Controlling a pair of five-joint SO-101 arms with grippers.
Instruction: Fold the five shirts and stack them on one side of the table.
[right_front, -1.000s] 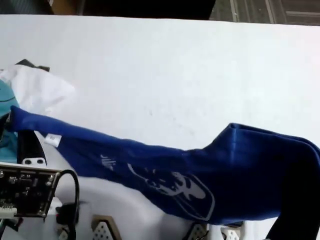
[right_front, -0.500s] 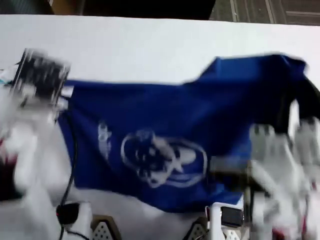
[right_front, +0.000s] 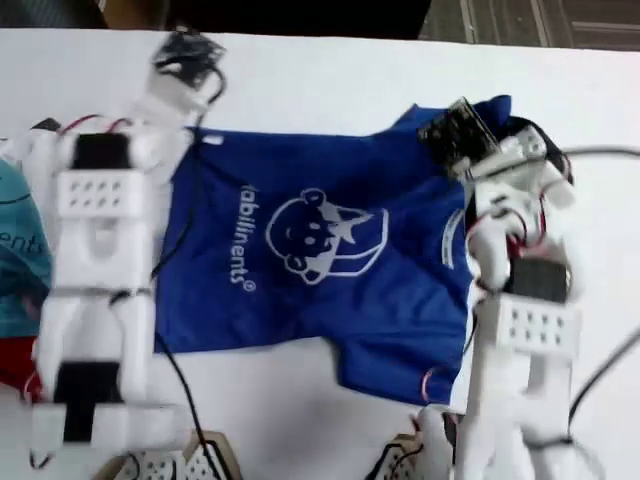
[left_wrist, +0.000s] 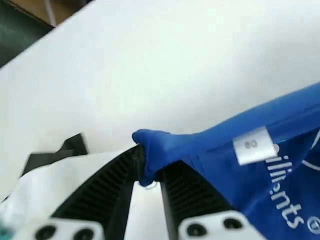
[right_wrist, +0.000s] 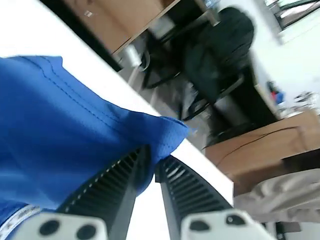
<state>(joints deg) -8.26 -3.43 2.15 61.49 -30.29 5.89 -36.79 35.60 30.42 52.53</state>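
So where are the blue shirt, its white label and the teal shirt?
blue shirt (right_front: 300, 310): high view, on the plain cloth below its print.
white label (left_wrist: 251, 145): left wrist view, middle of the label.
teal shirt (right_front: 15, 210): high view, its visible strip.

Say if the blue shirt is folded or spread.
Spread: the blue shirt lies open, print showing; left gripper and right gripper each pinch a corner.
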